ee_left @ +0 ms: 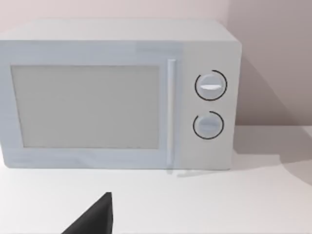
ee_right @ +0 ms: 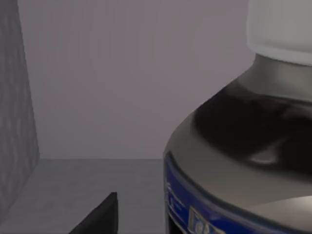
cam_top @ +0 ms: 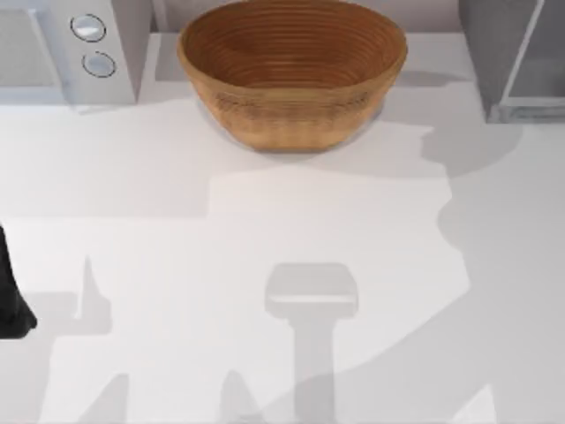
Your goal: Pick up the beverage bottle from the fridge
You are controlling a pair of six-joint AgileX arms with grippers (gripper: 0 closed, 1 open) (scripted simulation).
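- White table [cam_top: 291, 230] carries all items; shadows of the arms fall across its near half.
- Woven brown bowl [cam_top: 292, 71] stands at the back centre of the table, upright.
- White microwave [ee_left: 117, 95] with two round knobs [ee_left: 210, 86] stands at the back left corner; its door is closed. The left wrist view faces it squarely.
- Dark grey speckled fridge [cam_top: 516, 57] stands at the back right corner, with its pale framed door panel [cam_top: 538, 71] visible from above. In the right wrist view a speckled inner wall [ee_right: 17, 112] and a grey floor [ee_right: 92, 185] surround the camera.
- Bottle [ee_right: 243, 161] stands upright on the fridge floor, very close to the right wrist camera: white cap [ee_right: 280, 27], grey shoulder, blue label band [ee_right: 195, 204].
- Left arm [cam_top: 11, 296] sits parked at the table's left edge; a black fingertip [ee_left: 95, 219] appears in its wrist view, touching nothing. Finger spread cannot be told.
- Right gripper: one black fingertip [ee_right: 100, 217] shows just beside the bottle, apart from it. Whether the fingers are spread or closed cannot be told.
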